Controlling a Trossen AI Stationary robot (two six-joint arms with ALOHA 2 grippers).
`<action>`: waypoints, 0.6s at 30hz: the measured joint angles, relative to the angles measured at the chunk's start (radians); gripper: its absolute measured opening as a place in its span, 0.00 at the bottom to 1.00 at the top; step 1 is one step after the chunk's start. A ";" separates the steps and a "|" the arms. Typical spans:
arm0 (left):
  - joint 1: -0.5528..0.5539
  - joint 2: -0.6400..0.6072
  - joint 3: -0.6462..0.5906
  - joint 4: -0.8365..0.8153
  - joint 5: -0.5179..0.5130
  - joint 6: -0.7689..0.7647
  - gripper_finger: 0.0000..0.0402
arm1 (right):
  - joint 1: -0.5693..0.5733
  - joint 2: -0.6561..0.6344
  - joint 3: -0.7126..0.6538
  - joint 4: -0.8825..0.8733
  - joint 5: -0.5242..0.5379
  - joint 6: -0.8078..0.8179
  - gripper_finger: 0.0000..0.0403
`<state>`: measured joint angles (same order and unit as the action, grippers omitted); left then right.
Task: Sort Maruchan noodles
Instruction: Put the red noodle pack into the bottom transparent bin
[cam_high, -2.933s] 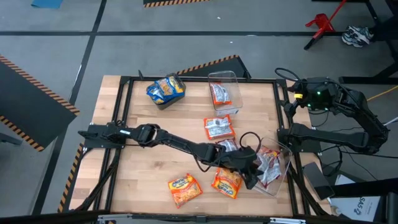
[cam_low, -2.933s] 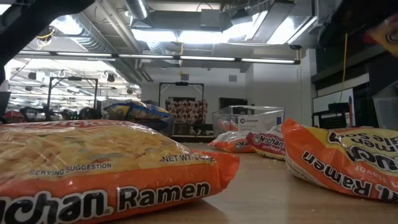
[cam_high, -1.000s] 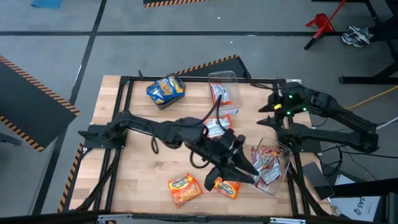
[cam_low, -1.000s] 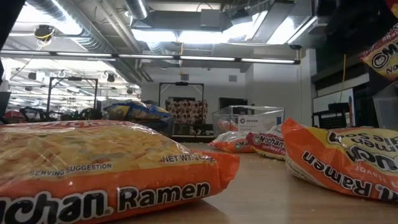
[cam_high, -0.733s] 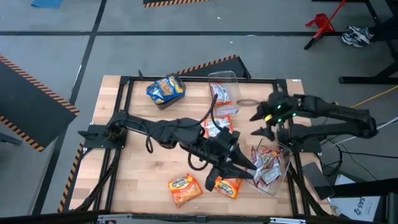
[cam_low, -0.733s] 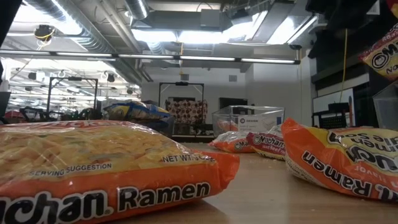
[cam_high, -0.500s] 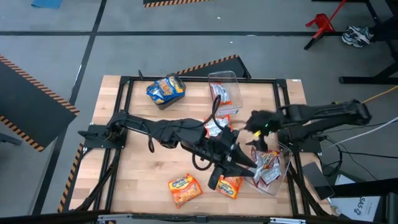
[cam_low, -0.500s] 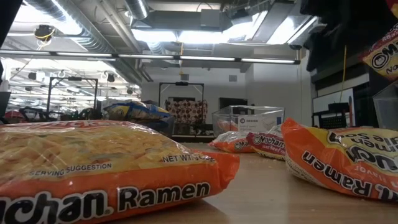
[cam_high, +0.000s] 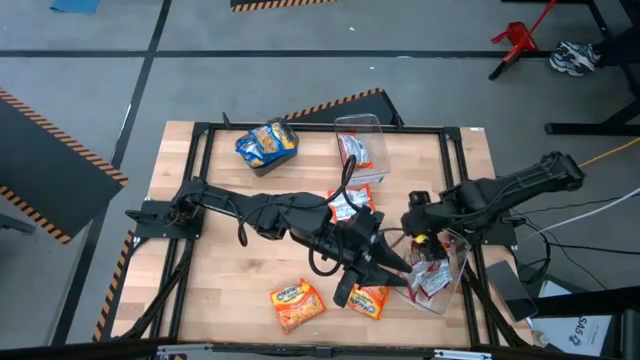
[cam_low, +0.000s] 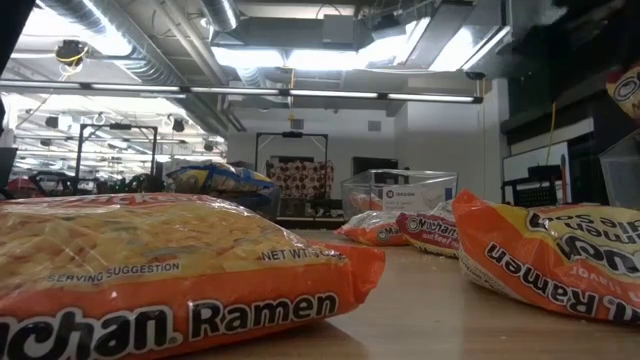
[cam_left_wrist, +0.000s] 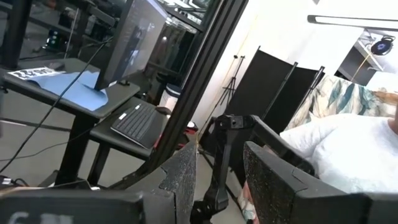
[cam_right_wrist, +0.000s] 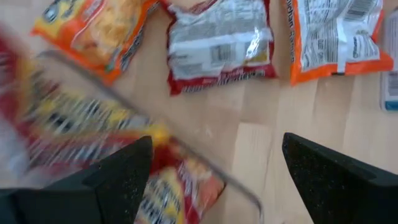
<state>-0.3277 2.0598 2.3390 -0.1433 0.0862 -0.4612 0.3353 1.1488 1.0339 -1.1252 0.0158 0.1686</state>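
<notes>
Maruchan noodle packets (cam_high: 297, 305) lie loose at the tabletop's (cam_high: 230, 260) 6 o'clock edge and at its centre, and more sit in the clear bin (cam_high: 445, 300) at 4 o'clock. They look light, crinkly and slick around a brittle block, so a gentle pinch across a crimped end seems best. The right pincer (cam_high: 415, 228) hovers over that bin, spread wide and empty. The left pincer (cam_high: 395, 268), at the bin's 9 o'clock, is parted and holds nothing.

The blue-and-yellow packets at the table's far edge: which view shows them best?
The high view: the blue-and-yellow packets show from above, unobstructed. The low view shows them distant and edge-on. Neither wrist view shows them.
</notes>
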 joint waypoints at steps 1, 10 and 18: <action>0.000 0.000 0.000 0.001 0.000 0.000 0.32 | 0.021 0.000 0.022 -0.031 0.000 0.009 0.86; 0.009 0.000 0.000 -0.001 0.001 0.000 0.32 | 0.213 -0.001 0.108 -0.052 0.133 0.089 0.86; 0.016 -0.008 0.001 0.000 0.001 -0.001 0.31 | 0.184 0.027 0.128 0.184 0.281 0.007 0.86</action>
<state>-0.3116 2.0521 2.3398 -0.1436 0.0872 -0.4618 0.5194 1.1757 1.1617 -0.9415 0.2972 0.1761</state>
